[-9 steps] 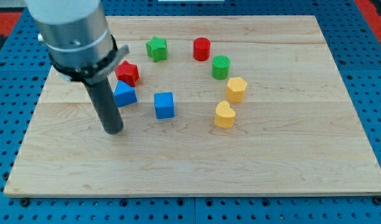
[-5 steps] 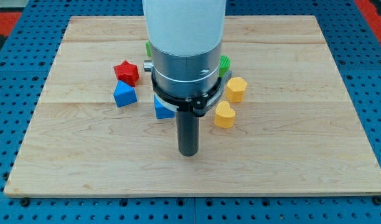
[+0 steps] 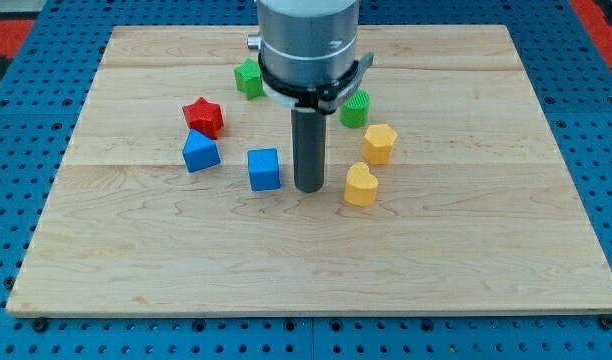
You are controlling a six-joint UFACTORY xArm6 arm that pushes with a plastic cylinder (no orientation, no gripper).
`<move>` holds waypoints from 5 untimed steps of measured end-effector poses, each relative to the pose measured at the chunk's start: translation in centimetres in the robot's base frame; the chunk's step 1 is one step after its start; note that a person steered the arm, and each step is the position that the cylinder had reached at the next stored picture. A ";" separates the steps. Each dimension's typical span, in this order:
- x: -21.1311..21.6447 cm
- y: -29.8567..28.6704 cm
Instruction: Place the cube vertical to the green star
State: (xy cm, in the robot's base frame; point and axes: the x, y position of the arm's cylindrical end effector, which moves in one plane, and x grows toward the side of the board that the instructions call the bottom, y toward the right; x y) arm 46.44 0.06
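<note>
The blue cube (image 3: 265, 169) sits near the middle of the wooden board (image 3: 136, 270). The green star (image 3: 248, 78) lies toward the view's top, partly hidden by the arm. My tip (image 3: 307, 188) rests on the board just to the right of the blue cube, with a small gap, and left of the yellow heart (image 3: 360, 186).
A red star (image 3: 203, 116) and a blue block (image 3: 200, 152) lie left of the cube. A green cylinder (image 3: 357, 108) and a yellow hexagon (image 3: 379, 143) lie to the right. The arm's body hides the board near the view's top centre.
My tip moved from the left of the blocks, across below the blue cube, then up to the cube's right side. No block has shifted.
</note>
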 end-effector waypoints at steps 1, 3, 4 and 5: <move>-3.0 0.4; -4.4 -7.3; -0.7 -5.8; -3.2 -5.3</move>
State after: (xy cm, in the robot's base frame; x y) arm 43.25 -5.27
